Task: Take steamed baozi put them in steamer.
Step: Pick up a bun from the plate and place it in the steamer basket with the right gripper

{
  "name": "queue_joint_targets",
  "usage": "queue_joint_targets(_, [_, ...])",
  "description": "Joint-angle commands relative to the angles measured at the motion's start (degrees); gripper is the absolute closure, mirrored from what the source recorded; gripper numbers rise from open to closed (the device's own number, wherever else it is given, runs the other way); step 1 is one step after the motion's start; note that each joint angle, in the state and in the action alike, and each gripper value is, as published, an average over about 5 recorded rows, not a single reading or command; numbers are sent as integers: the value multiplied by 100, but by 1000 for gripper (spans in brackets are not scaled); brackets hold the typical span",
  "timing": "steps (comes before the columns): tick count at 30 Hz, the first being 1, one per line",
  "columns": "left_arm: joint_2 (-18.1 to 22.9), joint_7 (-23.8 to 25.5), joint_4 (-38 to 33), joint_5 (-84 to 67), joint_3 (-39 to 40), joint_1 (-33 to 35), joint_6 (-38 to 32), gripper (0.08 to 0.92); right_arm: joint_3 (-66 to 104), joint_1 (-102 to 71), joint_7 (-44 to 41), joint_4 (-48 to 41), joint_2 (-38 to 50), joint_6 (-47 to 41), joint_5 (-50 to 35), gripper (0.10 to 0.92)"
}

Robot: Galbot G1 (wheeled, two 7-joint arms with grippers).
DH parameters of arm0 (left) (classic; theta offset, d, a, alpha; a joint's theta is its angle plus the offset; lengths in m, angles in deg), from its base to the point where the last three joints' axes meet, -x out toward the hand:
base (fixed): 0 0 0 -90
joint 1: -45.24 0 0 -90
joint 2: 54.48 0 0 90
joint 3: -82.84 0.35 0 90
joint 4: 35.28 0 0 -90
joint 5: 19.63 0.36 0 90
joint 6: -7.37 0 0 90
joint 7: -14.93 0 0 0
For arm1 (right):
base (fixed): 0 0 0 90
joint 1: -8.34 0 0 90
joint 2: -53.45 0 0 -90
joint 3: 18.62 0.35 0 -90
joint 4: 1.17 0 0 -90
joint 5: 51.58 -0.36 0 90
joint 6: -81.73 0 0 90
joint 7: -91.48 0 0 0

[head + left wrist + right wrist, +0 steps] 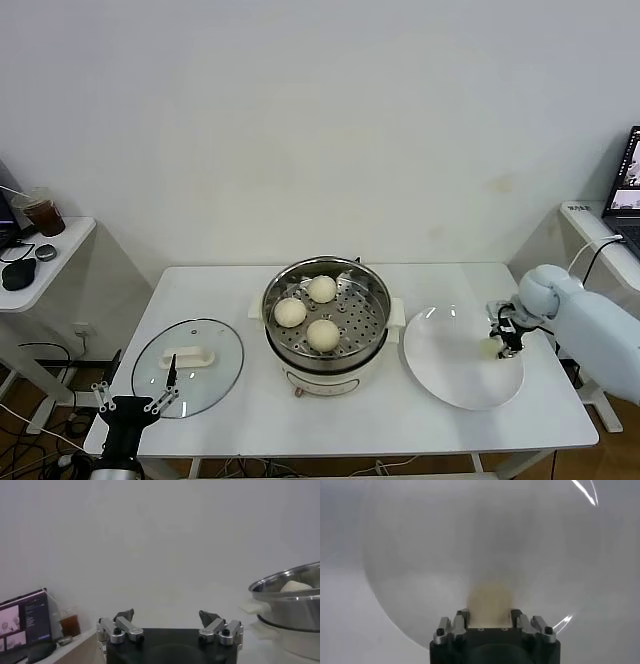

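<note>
Reaching in over the right side of the white rectangular table (230, 290), the right gripper (497, 345) was down over the flat round white plate (450, 365), its fingers closed on either side of the fourth small cream-white steamed bun (489, 346), which sat near the plate's right edge; the right wrist view showed that bun (490, 600) as a pale blur held between the two fingertips with the plate's surface (420, 555) behind it. Just left of the plate, at the middle of the table, stood the round shiny stainless-steel steamer (372, 292) on its white base, and three more smooth buns lay on its perforated tray: one toward the back (321, 288), one on the left (290, 312) and one toward the front (322, 334). The round glass lid with a white handle (188, 366) lay flat on the table's left part, well apart from the steamer. The left gripper (133, 405) was parked well above the table's front left corner, beside the lid, its jaws spread wide and holding nothing; from its wrist view the fingers (123, 616) stood clearly apart, with the steamer's rim (285, 580) off to one side.
</note>
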Motion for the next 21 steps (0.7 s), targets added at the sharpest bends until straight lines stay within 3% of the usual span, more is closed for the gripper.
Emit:
queue_joint_targets(1, [-26,4,-1,-1,49,-64,18,177,-1203,1571,-71,1029,546,-506,-1237,551])
queue_joint_targets(5, [-50,8,8,-4,105,-138,39,177,-2311,3085,-36,1674,612,-924,-2272,540])
queue_joint_targets(11, [-76,10,12,-20,184,-224,47,177,-3924,5102,277,2455,31,-1629,-3656,529])
queue_joint_targets(21, [-68,1,8,-42,174,-247,21,177,-4350,5113,1161,3095,-1319,-3138,-5298,524])
